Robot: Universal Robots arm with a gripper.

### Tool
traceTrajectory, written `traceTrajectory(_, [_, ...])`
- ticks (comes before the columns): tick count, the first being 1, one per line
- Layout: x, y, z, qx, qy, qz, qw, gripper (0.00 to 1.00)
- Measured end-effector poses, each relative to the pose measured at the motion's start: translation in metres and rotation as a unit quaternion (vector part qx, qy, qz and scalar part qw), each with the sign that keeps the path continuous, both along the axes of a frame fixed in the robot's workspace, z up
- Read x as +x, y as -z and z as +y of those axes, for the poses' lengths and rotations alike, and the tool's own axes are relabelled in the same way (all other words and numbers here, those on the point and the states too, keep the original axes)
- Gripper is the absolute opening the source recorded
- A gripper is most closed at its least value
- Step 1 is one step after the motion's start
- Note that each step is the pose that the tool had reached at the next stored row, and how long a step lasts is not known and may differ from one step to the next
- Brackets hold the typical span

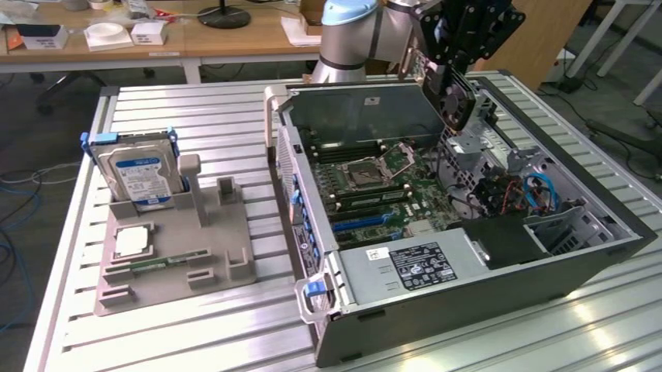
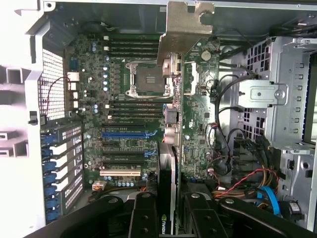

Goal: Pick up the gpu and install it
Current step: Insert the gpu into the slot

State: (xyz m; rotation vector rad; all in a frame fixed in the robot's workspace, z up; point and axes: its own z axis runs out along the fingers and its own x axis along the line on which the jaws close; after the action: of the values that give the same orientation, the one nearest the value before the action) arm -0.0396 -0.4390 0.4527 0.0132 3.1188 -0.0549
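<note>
GPU [image 2: 198,109] (green card, black cooler, silver bracket): clamped in pincer [image 2: 168,206], hung long-axis-down over open grey computer case [image 1: 445,325], bracket end farthest from pincer.

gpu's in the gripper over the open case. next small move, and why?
Probably a small sideways shift toward the long blue slot before any lowering: the gripper holds the green, black-shrouded GPU card above the board, nearer the silver drive cage than that slot.

Your arm [image 1: 352,31] rises at the back of the exterior view, wrist bent over and down; gripper [image 2: 168,210] points downward, two black fingers [image 2: 143,213] clamped either side of the gpu [image 2: 198,114]
</note>
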Motion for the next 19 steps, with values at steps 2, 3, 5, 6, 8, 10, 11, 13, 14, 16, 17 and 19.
traceTrajectory(2, [0.0,0.0,0.0,0.0,-0.005,0.0,1.0,0.27])
traceTrajectory(3, [0.0,0.0,0.0,0.0,-0.007,0.0,1.0,0.27])
traceTrajectory(5, [0.0,0.0,-0.0001,0.0,-0.014,0.0,0.9999,0.27])
traceTrajectory(6, [0.0,0.0,-0.0001,0.0,-0.018,0.0,0.9998,0.27])
traceTrajectory(8, [-0.0001,0.0,-0.0001,0.0,-0.024,0.0,0.9997,0.27])
traceTrajectory(10, [-0.0001,0.0,-0.0001,0.0,-0.031,0.0,0.9995,0.27])
traceTrajectory(11, [-0.0001,0.0,-0.0001,0.0,-0.036,0.0,0.9994,0.27])
traceTrajectory(13, [-0.0001,0.0,-0.0001,0.0,-0.045,0.0,0.999,0.27])
traceTrajectory(14, [-0.0002,0.0,-0.0001,0.0,-0.049,0.0,0.9988,0.27])
traceTrajectory(16, [-0.0001,0.0,-0.0001,-0.0001,-0.058,0.0,0.9983,0.27])
traceTrajectory(17, [-0.0001,0.0001,-0.0001,-0.0001,-0.062,0.0,0.9981,0.27])
traceTrajectory(19, [-0.0002,0.0001,-0.0001,-0.0001,-0.07,0.0,0.9975,0.27])
